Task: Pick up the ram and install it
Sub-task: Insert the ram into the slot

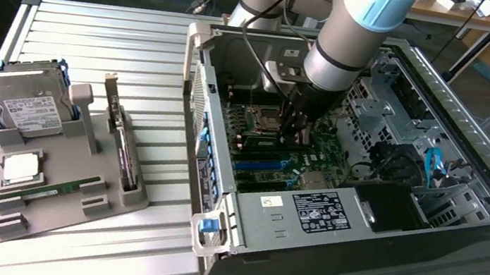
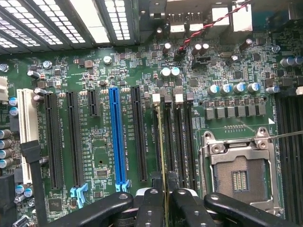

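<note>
Slatted bench (image 1: 97, 33) bears open computer case (image 1: 256, 235). Fingers (image 2: 150, 208) clenched on ram (image 2: 163, 151), stick edge-on just above memory slots (image 2: 180, 142) beside processor socket (image 2: 239, 175). Gripper (image 2: 165, 194) best holds stick parallel to slot, ends level, presses straight down; tilt likely jams.
</note>
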`<action>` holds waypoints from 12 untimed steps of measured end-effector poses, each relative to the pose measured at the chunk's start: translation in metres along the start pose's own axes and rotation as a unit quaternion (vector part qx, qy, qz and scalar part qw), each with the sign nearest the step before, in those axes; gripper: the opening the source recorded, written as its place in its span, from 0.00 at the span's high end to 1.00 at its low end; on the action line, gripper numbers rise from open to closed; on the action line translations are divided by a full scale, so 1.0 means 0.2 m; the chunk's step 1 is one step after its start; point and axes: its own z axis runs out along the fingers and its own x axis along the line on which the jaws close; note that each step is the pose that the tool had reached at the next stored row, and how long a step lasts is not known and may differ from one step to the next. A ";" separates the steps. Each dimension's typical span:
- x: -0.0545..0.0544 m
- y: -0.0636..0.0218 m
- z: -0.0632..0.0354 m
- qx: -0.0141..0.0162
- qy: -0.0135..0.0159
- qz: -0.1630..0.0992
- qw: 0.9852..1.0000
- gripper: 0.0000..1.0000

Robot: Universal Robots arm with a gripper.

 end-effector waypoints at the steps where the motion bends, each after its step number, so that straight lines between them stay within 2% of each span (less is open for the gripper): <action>1: 0.00 0.000 0.000 0.000 0.000 -0.001 1.000 0.86; 10: 0.00 -0.001 0.010 0.000 0.000 -0.001 1.000 0.86; 11: 0.00 -0.001 0.010 0.000 -0.001 -0.001 1.000 0.79; 12: 0.00 -0.001 0.009 0.000 -0.001 -0.001 1.000 0.79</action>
